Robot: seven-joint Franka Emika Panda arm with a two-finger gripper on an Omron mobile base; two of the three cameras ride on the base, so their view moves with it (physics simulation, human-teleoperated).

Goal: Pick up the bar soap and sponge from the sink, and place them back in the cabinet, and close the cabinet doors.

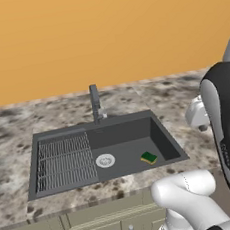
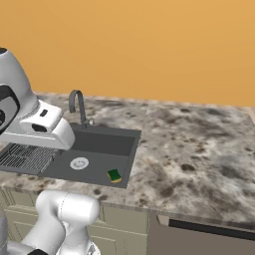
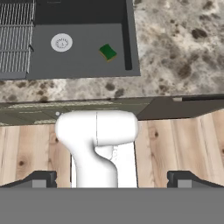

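Speckled grey-brown stone countertop (image 2: 189, 149) first, broad under the orange wall. Set into it, wide dark grey rectangular sink (image 1: 120, 132). On the sink's left half, ribbed wire draining rack (image 1: 64, 160). At the back rim, dark curved faucet (image 1: 95, 104). Near the middle of the basin floor, round silver drain (image 1: 105, 160).

Smaller again: small rectangular sponge with a dark green face over a yellow layer (image 1: 148, 157), lying flat on the basin floor towards the front right corner, green side up, clear of the right wall and apart from the drain (turned a little askew to the sink's edges).

Two-finger gripper (image 3: 111, 180) held high and out in front of the counter's front edge, well apart from the sponge. Dark fingertips (image 3: 41, 179) spread as wide as they go, nothing between them.

Likely very light, soft and springy, rough enough not to slip; no risk of breakage. Probably best taken from above, across the two longer sides, at mid-length. Worth turning the hand to match that skew first. Only a gentle squeeze wanted, since a hard one would probably just crush it. Room enough on both sides for the fingers, judging by the gap to the wall.
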